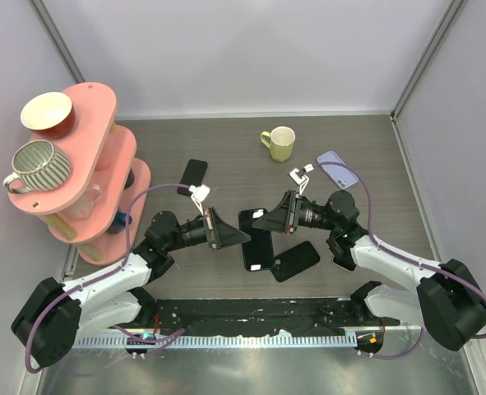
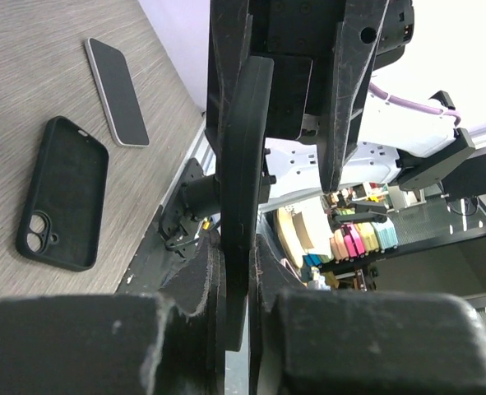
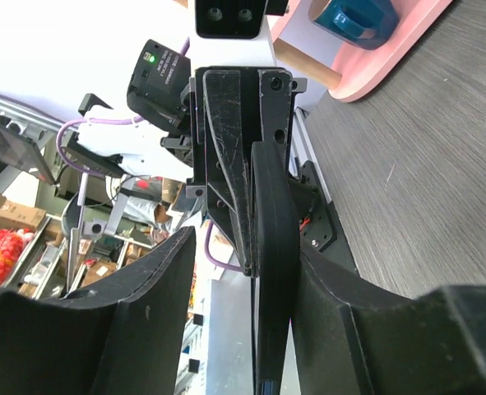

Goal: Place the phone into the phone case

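A black phone is held flat above the table's middle, between both arms. My left gripper is shut on its long left side; in the left wrist view both pads of the left gripper press its thin edge. My right gripper stands open around the other long side. In the right wrist view the phone leans on one finger of the right gripper, with a gap to the other. Its rim is thick and matte; I cannot tell whether a case is on it. An empty black phone case lies flat below.
A yellow mug stands at the back centre. A lavender phone or case lies to its right, and another black phone at the left. A pink tiered shelf with mugs fills the left side. A pale-rimmed phone lies beyond the empty case.
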